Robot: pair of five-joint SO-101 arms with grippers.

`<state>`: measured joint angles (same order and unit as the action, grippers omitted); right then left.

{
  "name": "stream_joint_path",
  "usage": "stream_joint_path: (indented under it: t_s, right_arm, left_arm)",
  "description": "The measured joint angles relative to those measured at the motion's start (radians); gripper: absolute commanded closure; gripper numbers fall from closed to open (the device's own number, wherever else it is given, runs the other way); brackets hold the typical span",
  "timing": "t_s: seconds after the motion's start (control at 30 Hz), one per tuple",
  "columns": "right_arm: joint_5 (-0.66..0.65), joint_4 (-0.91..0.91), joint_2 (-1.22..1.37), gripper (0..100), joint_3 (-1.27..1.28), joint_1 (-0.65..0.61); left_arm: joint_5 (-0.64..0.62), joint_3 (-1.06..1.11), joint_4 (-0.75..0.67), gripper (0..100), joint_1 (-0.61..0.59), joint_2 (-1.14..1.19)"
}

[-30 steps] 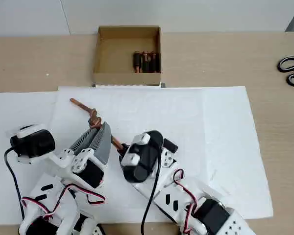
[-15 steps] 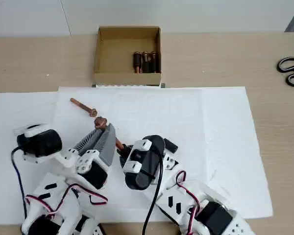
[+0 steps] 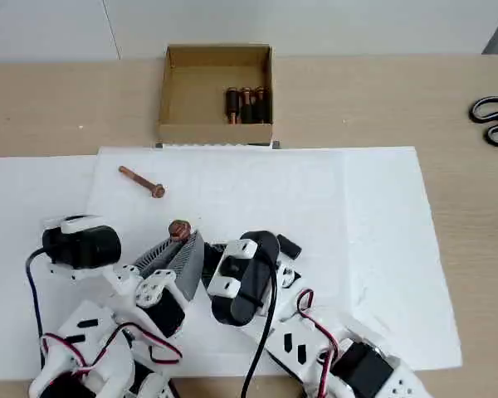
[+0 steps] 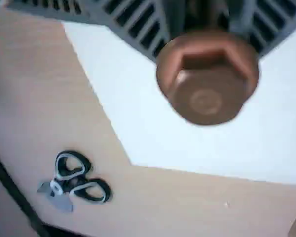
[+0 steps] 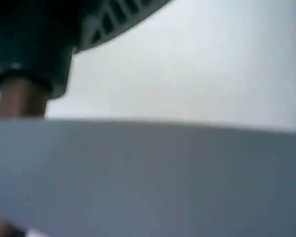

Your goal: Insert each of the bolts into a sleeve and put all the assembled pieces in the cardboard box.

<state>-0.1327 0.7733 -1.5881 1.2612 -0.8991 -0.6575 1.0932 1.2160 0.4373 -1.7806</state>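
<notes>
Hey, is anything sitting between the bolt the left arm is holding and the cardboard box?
Nothing visible blocks it. The held bolt in the left gripper has bare white paper ahead, up to the cardboard box. A loose bolt lies on the paper off to one side; the box's near wall must be cleared.

My tally:
Two bolts outside the cardboard box, three assembled pieces inside (tightly packed), one pair of scissors.

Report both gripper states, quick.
Left gripper: closed, holding a bolt.
Right gripper: cannot be told.
</notes>
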Motion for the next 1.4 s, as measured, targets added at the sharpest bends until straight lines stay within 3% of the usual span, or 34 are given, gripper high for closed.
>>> stream_joint_path:
  t_s: [0.33, 0.6, 0.87, 1.1, 1.27, 1.4]
  right_arm:
    - [-0.064, -0.026, 0.002, 99.6, 0.008, -0.006]
    - [-0.066, -0.028, 0.002, 99.6, 0.011, 0.003]
    - [-0.066, -0.051, 0.002, 99.6, 0.051, 0.005]
    - [-0.066, -0.060, -0.002, 99.6, 0.051, 0.003]
    - [-0.066, -0.060, -0.003, 99.6, 0.049, 0.000]
    - [-0.066, -0.060, -0.003, 99.6, 0.049, 0.029]
  left_arm:
    - [0.031, -0.017, 0.083, 99, 0.089, -0.002]
    - [0.035, -0.021, 0.101, 78, 0.094, -0.003]
    - [0.037, -0.017, 0.123, 78, 0.094, -0.003]
    - [0.196, -0.014, 0.123, 78, -0.046, 0.000]
    - [0.218, -0.058, 0.135, 78, -0.071, 0.000]
    - [0.212, -0.110, 0.166, 88, -0.078, 0.000]
